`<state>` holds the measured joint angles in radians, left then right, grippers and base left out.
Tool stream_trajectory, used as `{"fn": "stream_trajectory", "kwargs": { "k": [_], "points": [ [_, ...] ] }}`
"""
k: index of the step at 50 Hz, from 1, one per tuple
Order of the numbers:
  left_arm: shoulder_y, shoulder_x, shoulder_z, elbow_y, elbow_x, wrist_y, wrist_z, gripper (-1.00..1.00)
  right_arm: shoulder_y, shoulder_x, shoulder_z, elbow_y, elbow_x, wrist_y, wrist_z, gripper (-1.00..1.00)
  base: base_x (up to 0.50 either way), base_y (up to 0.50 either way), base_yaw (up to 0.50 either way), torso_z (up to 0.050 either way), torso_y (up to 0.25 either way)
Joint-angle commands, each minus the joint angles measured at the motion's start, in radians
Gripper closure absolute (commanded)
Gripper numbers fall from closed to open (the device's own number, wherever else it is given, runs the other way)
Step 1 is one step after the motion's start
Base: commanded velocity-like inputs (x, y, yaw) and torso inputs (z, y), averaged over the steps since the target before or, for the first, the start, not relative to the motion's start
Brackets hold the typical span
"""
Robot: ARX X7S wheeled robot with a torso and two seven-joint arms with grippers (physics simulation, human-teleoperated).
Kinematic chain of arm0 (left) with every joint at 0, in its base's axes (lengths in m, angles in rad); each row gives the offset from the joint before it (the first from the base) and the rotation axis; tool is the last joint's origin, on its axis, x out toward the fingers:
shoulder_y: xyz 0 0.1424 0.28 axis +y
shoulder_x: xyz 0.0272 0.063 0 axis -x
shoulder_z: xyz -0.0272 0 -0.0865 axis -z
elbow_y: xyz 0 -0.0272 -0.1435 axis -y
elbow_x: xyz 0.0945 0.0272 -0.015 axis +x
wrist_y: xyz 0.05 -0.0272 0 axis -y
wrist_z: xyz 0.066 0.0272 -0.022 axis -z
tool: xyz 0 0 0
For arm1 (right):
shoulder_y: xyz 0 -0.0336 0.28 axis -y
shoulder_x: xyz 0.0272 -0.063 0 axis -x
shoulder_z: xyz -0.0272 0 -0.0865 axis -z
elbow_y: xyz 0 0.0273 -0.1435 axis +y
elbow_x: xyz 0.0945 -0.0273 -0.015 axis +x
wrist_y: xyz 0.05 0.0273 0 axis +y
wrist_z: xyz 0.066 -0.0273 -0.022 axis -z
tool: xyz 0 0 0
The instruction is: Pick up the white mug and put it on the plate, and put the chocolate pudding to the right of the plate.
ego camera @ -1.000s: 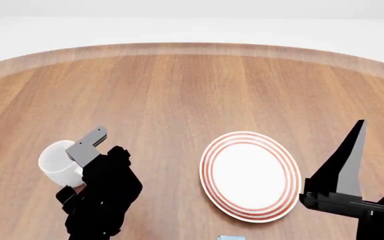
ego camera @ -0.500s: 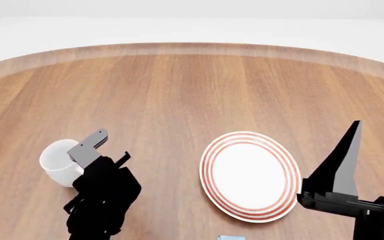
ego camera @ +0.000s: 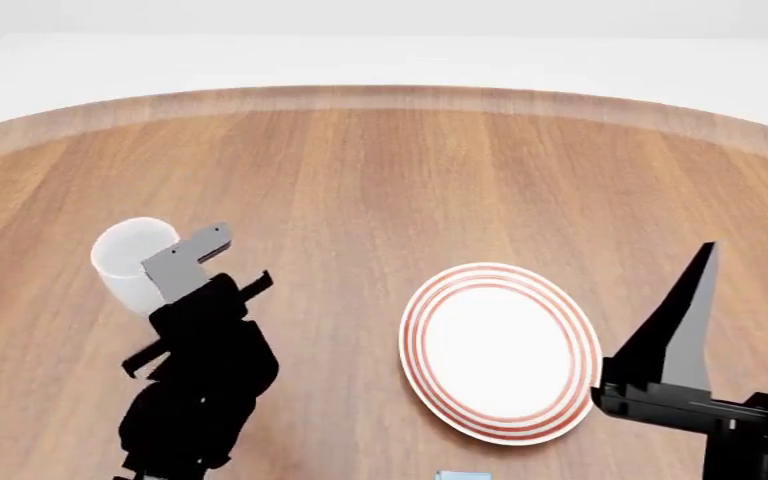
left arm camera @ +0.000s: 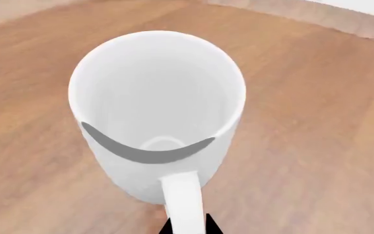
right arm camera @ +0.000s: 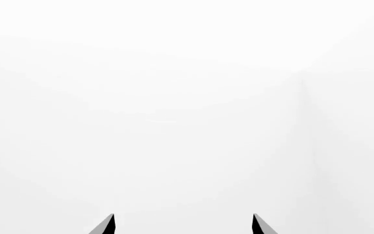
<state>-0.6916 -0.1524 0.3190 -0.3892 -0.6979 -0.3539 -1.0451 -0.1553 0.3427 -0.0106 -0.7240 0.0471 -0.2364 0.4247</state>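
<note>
Left gripper (ego camera: 177,268) is clamped on the white mug's (ego camera: 133,258) handle, the mug carried above the wooden table (ego camera: 384,180), well left of the plate (ego camera: 502,350); by so narrow a hold, swinging or slipping could be caused; mouth upward, long axis slightly tilted, handle toward the gripper.

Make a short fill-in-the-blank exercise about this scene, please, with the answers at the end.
1. The left gripper holds the mug by its ____.
2. The rings on the plate are ____ in colour.
3. In the head view, the mug is on the ____ side of the plate.
4. The table is made of ____.

Missing words: handle; red-orange; left; wood
</note>
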Motion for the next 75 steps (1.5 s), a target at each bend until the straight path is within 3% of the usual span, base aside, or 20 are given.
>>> {"fn": "stream_trajectory", "kwargs": {
  "k": [1,8,15,21,35,47,57,75],
  "points": [
    [-0.057,-0.158,0.233,0.408,0.067,-0.092,0.210,1.00,-0.001,0.005,0.006,-0.008,0.008,0.006,0.007,-1.00,0.00,0.00,0.00,0.000,0.000],
    [-0.142,-0.264,0.373,0.722,0.027,-0.221,0.370,1.00,0.000,0.008,0.008,-0.018,0.008,0.011,0.010,-1.00,0.00,0.00,0.00,0.000,0.000],
    [-0.223,-0.302,0.399,0.822,-0.044,-0.300,0.455,1.00,0.001,0.011,0.009,-0.019,0.010,0.013,0.013,-1.00,0.00,0.00,0.00,0.000,0.000],
    [-0.316,-0.307,0.422,0.839,-0.114,-0.328,0.603,1.00,0.001,0.012,0.009,-0.013,0.011,0.005,0.015,-1.00,0.00,0.00,0.00,0.000,0.000],
    [-0.549,-0.227,0.469,0.593,-0.178,-0.398,0.878,1.00,0.003,0.018,0.010,-0.019,0.015,0.013,0.020,-1.00,0.00,0.00,0.00,0.000,0.000],
    [-0.635,-0.099,0.485,0.311,-0.197,-0.376,1.046,1.00,-0.003,0.023,0.018,-0.013,0.021,0.005,0.025,-1.00,0.00,0.00,0.00,0.000,0.000],
    [-0.637,-0.020,0.430,0.138,-0.295,-0.406,1.075,1.00,-0.001,0.026,0.018,-0.017,0.023,0.010,0.028,-1.00,0.00,0.00,0.00,0.000,0.000],
    [-0.572,0.069,0.478,-0.040,-0.301,-0.399,1.103,1.00,-0.006,0.031,0.022,-0.019,0.026,0.006,0.036,-1.00,0.00,0.00,0.00,0.000,0.000]
  ]
}}
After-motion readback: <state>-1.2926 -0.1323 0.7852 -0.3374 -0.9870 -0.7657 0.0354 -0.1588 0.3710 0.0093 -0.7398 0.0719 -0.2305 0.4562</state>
